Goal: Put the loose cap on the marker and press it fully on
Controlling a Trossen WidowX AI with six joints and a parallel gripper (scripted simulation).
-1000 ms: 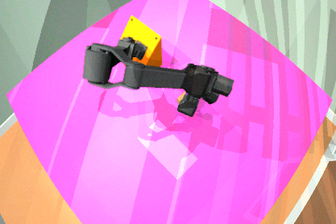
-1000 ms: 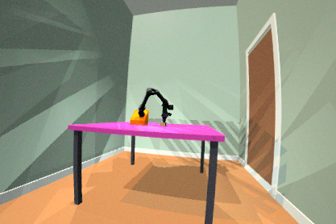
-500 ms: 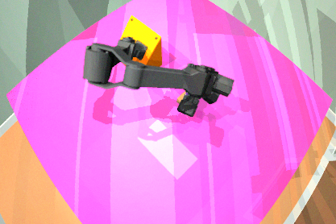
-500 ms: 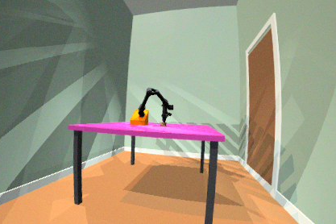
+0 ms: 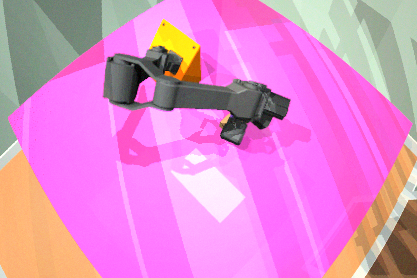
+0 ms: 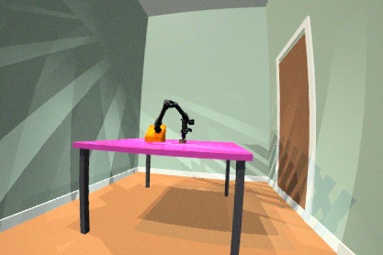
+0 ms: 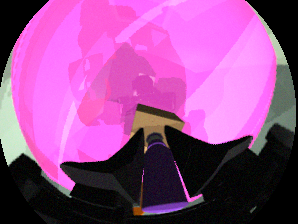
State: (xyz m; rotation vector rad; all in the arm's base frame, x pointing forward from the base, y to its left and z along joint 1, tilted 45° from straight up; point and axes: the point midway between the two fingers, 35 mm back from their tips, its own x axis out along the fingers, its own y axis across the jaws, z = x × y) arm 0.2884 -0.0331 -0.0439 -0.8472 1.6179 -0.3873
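the arm point(image 5: 186, 92) rises from its orange base block point(image 5: 178, 47) at the far edge of the pink table point(image 5: 111, 210), folds at a raised elbow and reaches out over the table top, its wrist bent so that the gripper point(image 5: 232, 131) points straight down at the surface. the gripper point(image 7: 154, 163) is clenched on the cap point(image 7: 158, 169) — a dark purple tube that runs down between the two black fingers in the wrist view. just below the cap's far end sits the tan holder block point(image 7: 158, 117), directly under the gripper; only a sliver of it point(image 5: 225, 120) peeks out beside the gripper from above. the marker itself is hidden by the cap and the fingers, so whether the cap is seated on it cannot be told. in the exterior view the gripper point(image 6: 184, 136) stands low over the table, well to one side of the base block — the cap and holder there are too small to make out.
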